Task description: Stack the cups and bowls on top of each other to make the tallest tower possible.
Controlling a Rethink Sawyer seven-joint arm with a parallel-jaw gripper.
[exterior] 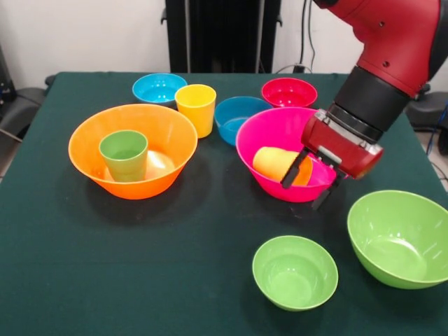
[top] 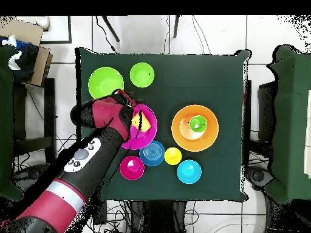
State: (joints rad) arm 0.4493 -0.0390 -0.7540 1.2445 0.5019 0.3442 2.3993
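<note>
My gripper (exterior: 310, 183) is open and just in front of the front right rim of the large hot pink bowl (exterior: 255, 136). An orange-yellow cup (exterior: 274, 162) lies on its side in that bowl, near the gripper. A green cup (exterior: 124, 155) stands upright in the large orange bowl (exterior: 84, 140). A yellow cup (exterior: 196, 108) stands on the table behind them. In the overhead view the arm covers part of the pink bowl (top: 149, 130), and the orange bowl (top: 182, 130) holds the green cup (top: 197, 125).
A light blue bowl (exterior: 159, 88), a darker blue bowl (exterior: 241, 119) and a red-pink bowl (exterior: 289, 92) sit at the back. A small lime green bowl (exterior: 294, 271) and a large lime green bowl (exterior: 402, 238) sit near the front right. The table (exterior: 140, 266) has a dark green cloth.
</note>
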